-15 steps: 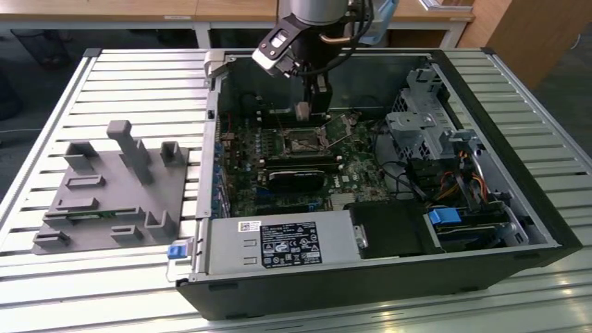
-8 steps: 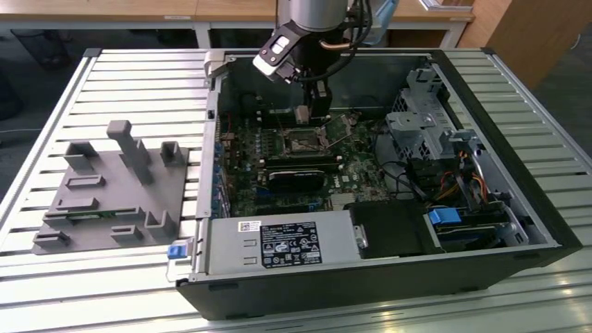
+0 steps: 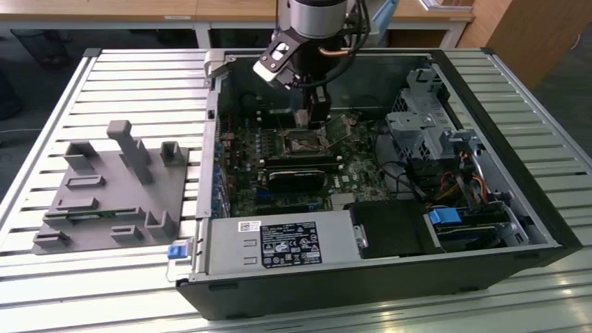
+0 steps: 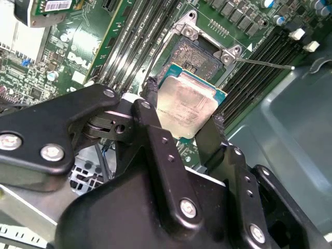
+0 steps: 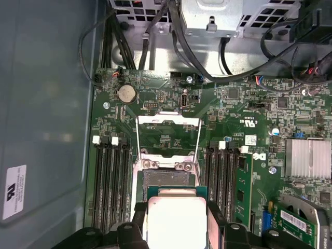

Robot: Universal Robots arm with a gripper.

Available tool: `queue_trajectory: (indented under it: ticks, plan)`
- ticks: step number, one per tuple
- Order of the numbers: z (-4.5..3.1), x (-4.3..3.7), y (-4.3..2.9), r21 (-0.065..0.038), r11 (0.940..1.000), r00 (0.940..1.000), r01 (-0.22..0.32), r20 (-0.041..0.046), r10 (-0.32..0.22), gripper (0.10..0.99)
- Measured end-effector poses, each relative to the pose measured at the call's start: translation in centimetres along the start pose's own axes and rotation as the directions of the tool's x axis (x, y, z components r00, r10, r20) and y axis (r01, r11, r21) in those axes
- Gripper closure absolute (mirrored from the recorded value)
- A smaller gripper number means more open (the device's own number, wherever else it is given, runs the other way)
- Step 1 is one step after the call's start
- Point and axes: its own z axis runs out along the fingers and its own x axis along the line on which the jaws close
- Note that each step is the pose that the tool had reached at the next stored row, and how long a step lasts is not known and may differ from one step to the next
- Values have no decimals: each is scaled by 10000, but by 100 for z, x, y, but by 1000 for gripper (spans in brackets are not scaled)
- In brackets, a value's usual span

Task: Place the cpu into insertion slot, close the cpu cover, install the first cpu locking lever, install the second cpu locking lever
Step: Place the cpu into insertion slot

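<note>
My gripper is shut on the cpu, a silvery-tan square chip clamped by its edges between two black fingers. The chip hangs tilted just above the insertion slot, a dark square socket in the green board. In the first wrist view the cpu overlaps the near edge of the insertion slot, and the silver cpu cover stands flipped open beyond it. In the exterior view the gripper reaches down into the open case over the insertion slot. A thin lever wire sticks out sideways.
Long black memory slots flank the socket on both sides. A black graphics card lies just in front of it. Drive cages and cables fill the case on the exterior view's right. A grey fixture block sits on the slatted table outside.
</note>
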Motion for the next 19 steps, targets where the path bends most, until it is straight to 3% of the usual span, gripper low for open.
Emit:
queue_trajectory:
  ticks: [19]
  plan:
    - [235, 9, -13, 1, 10000, 10000, -63, 20, 63, 545]
